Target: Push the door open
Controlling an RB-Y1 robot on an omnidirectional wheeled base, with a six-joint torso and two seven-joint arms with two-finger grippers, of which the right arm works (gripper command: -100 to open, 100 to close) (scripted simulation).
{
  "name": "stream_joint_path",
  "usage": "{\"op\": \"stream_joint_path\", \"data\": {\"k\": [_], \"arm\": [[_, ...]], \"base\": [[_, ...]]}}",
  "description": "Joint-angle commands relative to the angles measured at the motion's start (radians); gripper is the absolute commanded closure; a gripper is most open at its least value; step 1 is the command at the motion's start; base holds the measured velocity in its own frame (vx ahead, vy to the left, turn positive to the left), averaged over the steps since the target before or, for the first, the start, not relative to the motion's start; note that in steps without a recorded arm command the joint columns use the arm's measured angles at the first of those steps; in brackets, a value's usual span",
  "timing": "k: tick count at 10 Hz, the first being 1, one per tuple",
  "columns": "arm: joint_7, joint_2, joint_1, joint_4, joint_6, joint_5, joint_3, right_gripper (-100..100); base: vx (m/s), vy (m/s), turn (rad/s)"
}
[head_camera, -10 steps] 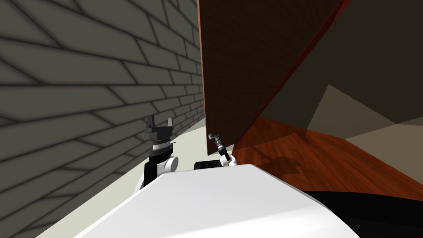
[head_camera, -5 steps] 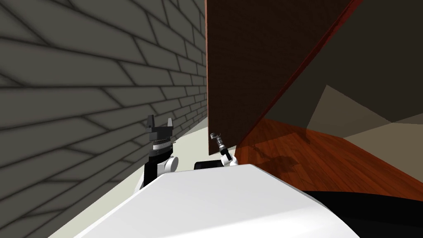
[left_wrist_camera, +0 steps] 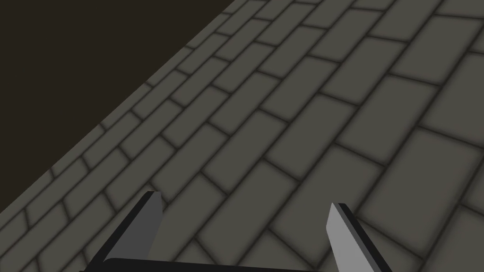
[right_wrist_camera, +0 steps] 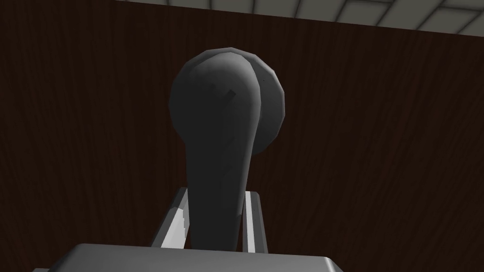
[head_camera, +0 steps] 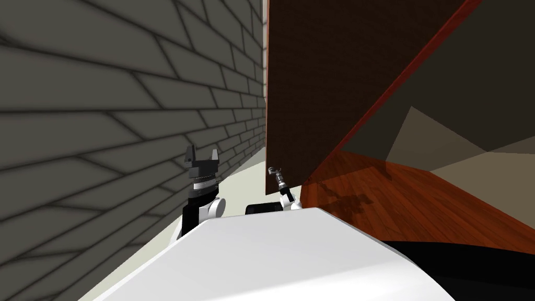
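Head camera steeply down, brick wall [head_camera: 104,115] left, door [head_camera: 334,78] centre, left wrist faces that wall, right wrist close on door's handle [right_wrist_camera: 220,141].

The left gripper [head_camera: 201,153] is a black box with two grey, black-edged blade fingers [left_wrist_camera: 336,231], joined by a ribbed silver wrist ring [head_camera: 201,184] to a black forearm [head_camera: 202,212] with a white round joint. The right gripper [right_wrist_camera: 216,222] has pale blades on a grey block.

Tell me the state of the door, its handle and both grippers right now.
Door: partly open, wood floor showing past its edge.
Door handle: gripped between two fingers.
Right gripper: shut on the door handle.
Left gripper: open, holding nothing, facing the brick wall.
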Motion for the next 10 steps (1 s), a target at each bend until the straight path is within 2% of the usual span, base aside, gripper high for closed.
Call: {"op": "stream_joint_path", "data": {"k": [1,3,4,5,8,10], "arm": [[0.007,0.008,-0.008,0.007,-0.006,-0.006,-0.023,100],[0.012,0.018,-0.011,0.012,-0.007,-0.012,-0.042,100],[0.012,0.008,0.000,0.003,0.002,-0.011,-0.039,100],[0.018,-0.001,-0.004,0.005,-0.002,-0.021,-0.062,100],[0.025,-0.007,-0.006,0.009,-0.004,-0.030,-0.084,100],[0.033,-0.009,-0.008,0.012,-0.007,-0.041,-0.111,100]], "base": [[0.162,0.144,-0.080],[0.157,0.117,-0.061],[0.072,0.038,-0.031],[0.126,0.059,-0.054],[0.164,0.117,-0.061],[0.157,0.097,-0.058]]}}
